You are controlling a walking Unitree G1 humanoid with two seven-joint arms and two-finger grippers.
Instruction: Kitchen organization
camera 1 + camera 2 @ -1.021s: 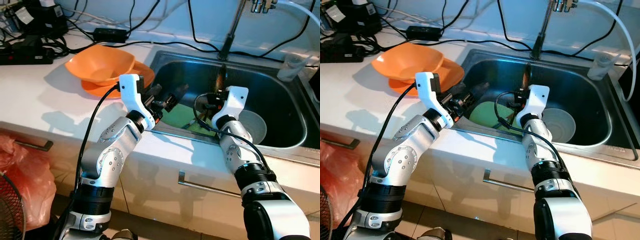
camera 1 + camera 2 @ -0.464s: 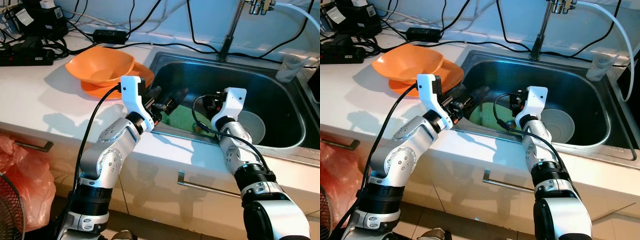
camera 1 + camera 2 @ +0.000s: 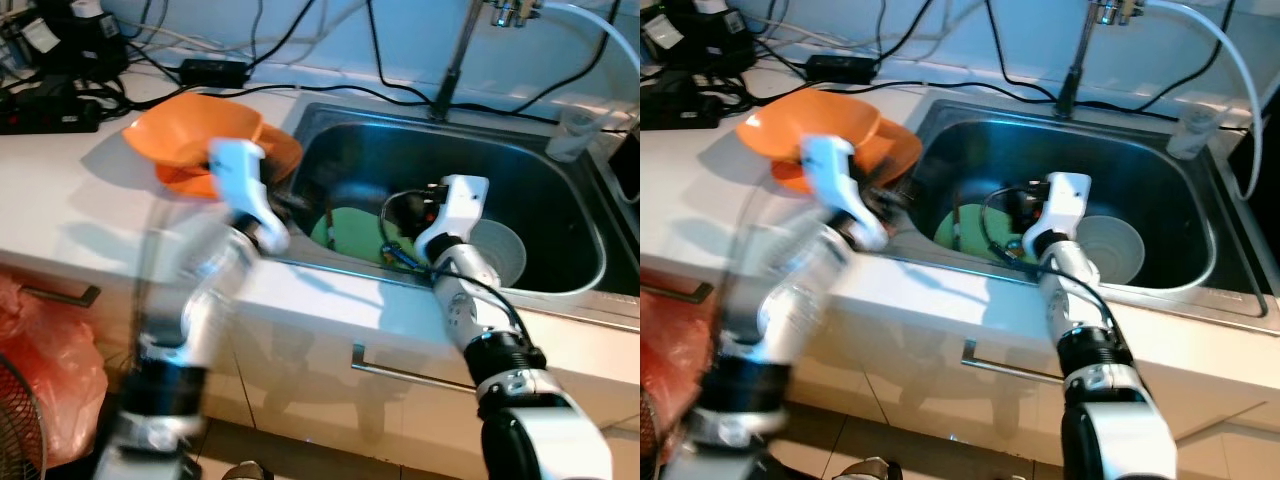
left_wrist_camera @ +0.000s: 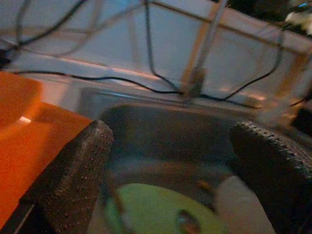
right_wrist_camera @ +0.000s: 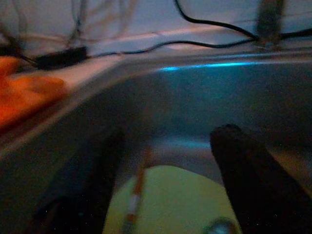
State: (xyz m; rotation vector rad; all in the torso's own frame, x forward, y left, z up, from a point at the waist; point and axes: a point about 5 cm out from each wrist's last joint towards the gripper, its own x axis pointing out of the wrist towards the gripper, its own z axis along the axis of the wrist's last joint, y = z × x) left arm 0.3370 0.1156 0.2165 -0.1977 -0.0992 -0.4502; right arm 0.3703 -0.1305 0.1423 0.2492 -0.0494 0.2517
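A green plate [image 3: 355, 232] lies on the floor of the steel sink [image 3: 380, 150], with a white bowl [image 3: 500, 250] to its right. A thin brown stick [image 3: 327, 222] leans by the plate's left edge. An orange bowl [image 3: 190, 135] sits on an orange plate [image 3: 283, 152] on the counter left of the sink. My left gripper [image 4: 170, 141] is open and empty over the sink's left side; that arm is blurred. My right gripper [image 5: 170, 141] hangs open just above the green plate [image 5: 170, 195].
The tap [image 3: 455, 60] stands behind the sink, and a clear plastic cup [image 3: 572, 135] sits at the back right. Power strips and cables [image 3: 50, 100] crowd the back left of the counter. Below are a cabinet handle [image 3: 400, 372] and a red bag [image 3: 40, 350].
My left arm is moving fast and is now smeared, its gripper drawn back left toward the sink's edge. The right gripper has shifted slightly over the green plate.
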